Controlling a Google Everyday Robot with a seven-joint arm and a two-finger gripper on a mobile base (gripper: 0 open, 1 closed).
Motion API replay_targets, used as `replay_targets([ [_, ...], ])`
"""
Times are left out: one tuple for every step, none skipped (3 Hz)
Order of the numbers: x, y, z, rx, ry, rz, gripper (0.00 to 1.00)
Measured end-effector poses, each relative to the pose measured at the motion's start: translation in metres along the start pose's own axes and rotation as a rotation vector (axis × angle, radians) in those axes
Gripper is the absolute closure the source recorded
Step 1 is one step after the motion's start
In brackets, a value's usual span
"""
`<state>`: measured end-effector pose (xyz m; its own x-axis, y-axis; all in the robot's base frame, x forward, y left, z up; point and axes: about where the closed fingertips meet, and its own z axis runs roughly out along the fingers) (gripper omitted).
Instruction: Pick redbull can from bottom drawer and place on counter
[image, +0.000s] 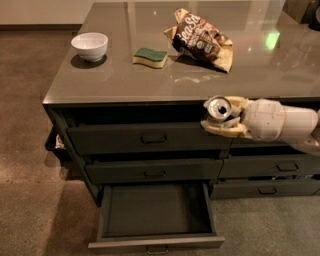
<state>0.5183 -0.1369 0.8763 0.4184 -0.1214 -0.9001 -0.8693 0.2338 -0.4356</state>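
Note:
My gripper (221, 117) reaches in from the right and is shut on the redbull can (218, 107), a small silvery can whose shiny round top faces the camera. It holds the can in the air in front of the cabinet, level with the front edge of the counter (150, 75). The bottom drawer (154, 212) is pulled open below and to the left, and its dark flat interior holds nothing.
On the counter stand a white bowl (90, 46) at the left, a green and yellow sponge (150, 56) in the middle and a crumpled brown chip bag (202, 40) behind the gripper. The two drawers (150, 137) above the open one are shut.

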Motion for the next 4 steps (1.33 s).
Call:
replay_targets([
  [-0.035, -0.022, 0.036, -0.051, -0.015, -0.059, 1.00],
  [-0.073, -0.036, 0.080, -0.122, -0.017, -0.116, 1.00],
  [-0.101, -0.037, 0.131, -0.210, -0.002, -0.148, 1.00],
  [-0.105, -0.041, 0.178, -0.297, 0.019, -0.118, 1.00],
])
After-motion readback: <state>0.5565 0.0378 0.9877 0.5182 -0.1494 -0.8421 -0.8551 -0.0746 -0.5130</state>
